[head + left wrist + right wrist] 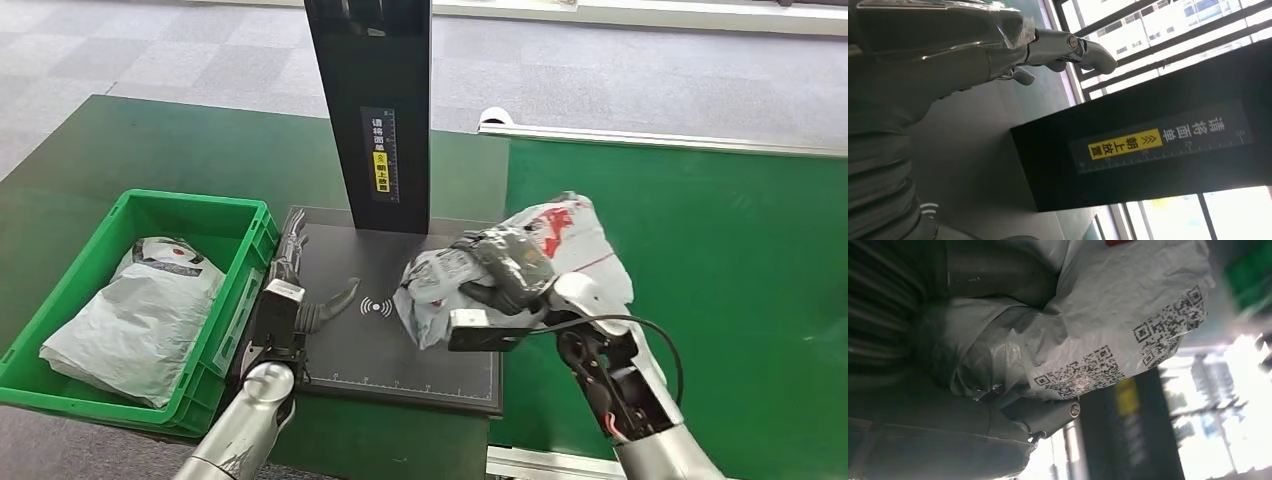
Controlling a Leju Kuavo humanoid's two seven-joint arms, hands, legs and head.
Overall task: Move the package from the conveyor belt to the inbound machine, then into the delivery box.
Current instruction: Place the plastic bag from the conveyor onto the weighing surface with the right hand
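Both arms enter from the lower edge of the head view; one hand loaded, one free.
Right hand (510, 275), centre-right of frame, grips the package (560, 240), fingers wrapped over its crumpled top, forearm rising from lower right. Left hand (295, 290), left of centre, holds nothing: fingers extended up-frame, thumb (335, 300) spread rightward, silver forearm at lower left.

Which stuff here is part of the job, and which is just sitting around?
Job: package held by right hand; inbound machine; conveyor belt; green delivery box.
Lying about: grey bag already in the box; open left hand by the scan plate.
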